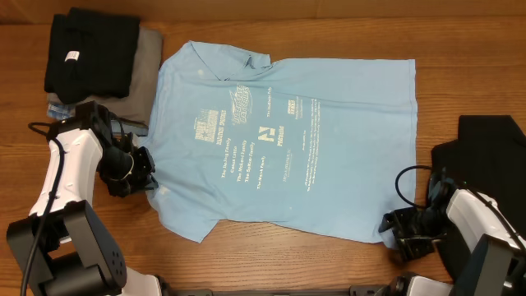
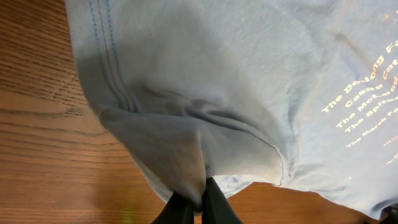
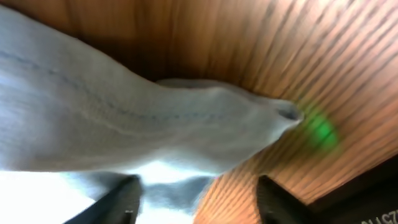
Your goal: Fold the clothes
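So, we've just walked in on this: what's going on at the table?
A light-blue T-shirt lies spread flat on the wooden table, not yet folded. The left gripper is pinched shut on its side edge. The right gripper sits open at the opposite lower corner, fabric between its jaws. A folded black garment lies aside.

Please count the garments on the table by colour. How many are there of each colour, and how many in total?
Light blue: 1, the T-shirt
Black: 2, the folded black garment and the black garment at the right
Grey: 1, the grey garment under the folded black one
Blue: 1, the blue garment under the grey one
Total: 5
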Controlling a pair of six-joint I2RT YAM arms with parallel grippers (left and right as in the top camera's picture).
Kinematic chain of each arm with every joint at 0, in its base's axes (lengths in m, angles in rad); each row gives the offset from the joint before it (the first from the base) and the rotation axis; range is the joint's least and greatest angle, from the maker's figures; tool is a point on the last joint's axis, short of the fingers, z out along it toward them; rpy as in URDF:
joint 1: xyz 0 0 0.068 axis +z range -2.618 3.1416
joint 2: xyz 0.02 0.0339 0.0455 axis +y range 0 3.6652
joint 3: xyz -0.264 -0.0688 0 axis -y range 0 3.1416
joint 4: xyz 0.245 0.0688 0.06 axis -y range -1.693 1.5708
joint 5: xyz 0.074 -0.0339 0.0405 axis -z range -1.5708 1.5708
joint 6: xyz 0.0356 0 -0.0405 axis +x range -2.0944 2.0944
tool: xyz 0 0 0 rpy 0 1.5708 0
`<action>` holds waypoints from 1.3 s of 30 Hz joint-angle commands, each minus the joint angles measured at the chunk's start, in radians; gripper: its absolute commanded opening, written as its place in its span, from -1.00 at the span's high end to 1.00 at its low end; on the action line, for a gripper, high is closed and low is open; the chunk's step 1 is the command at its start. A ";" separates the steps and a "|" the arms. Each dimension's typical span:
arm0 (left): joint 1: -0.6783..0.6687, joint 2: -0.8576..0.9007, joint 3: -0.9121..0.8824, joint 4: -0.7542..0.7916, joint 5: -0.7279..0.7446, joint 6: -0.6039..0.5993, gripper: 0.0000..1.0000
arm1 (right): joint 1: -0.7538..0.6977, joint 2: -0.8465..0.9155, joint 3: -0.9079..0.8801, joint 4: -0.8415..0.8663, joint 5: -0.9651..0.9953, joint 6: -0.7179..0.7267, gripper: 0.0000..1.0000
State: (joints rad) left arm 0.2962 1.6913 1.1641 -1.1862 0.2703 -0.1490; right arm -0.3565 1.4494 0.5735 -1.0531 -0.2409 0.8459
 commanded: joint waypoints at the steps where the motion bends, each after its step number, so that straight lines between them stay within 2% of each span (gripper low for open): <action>1: 0.001 -0.005 0.018 -0.003 0.011 0.038 0.85 | 0.007 0.042 -0.071 0.056 0.060 0.023 -0.22; 7: 0.001 -0.005 0.018 -0.003 0.011 0.039 0.85 | 0.007 0.041 -0.068 0.053 0.060 0.018 0.55; 11: 0.001 -0.005 0.018 -0.004 0.011 0.041 0.85 | 0.007 0.041 -0.051 0.041 0.076 0.006 0.75; 12: 0.001 -0.005 0.018 -0.006 0.011 0.042 0.85 | 0.007 0.041 -0.027 0.029 0.094 -0.016 0.87; 14: 0.001 -0.005 0.018 -0.007 0.011 0.046 0.85 | 0.007 0.039 0.013 -0.004 0.130 -0.016 0.92; 21: 0.001 -0.005 0.019 -0.018 0.011 0.049 0.87 | 0.007 -0.006 0.181 -0.126 0.226 -0.039 0.91; 24: 0.001 -0.005 0.029 -0.027 0.011 0.049 0.87 | 0.007 -0.022 0.227 -0.139 0.225 -0.053 0.77; 25: 0.001 -0.005 0.035 -0.032 0.011 0.050 0.87 | 0.007 -0.023 0.229 -0.138 0.225 -0.060 0.65; 31: 0.001 -0.005 0.069 -0.051 0.011 0.056 0.87 | 0.007 -0.023 0.222 -0.144 0.225 -0.062 0.39; 33: 0.001 -0.005 0.069 -0.055 0.011 0.056 0.87 | 0.007 -0.023 0.202 -0.146 0.221 -0.061 0.25; 37: 0.001 -0.005 0.069 -0.057 0.011 0.058 0.87 | 0.007 -0.023 0.130 -0.121 0.160 -0.055 0.22; 39: 0.001 -0.005 0.069 -0.055 0.011 0.063 0.87 | 0.007 -0.023 0.085 -0.111 0.146 -0.006 0.22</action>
State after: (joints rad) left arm 0.2962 1.6913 1.2121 -1.2415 0.2703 -0.1188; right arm -0.3519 1.4406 0.7132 -1.1713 -0.0608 0.7891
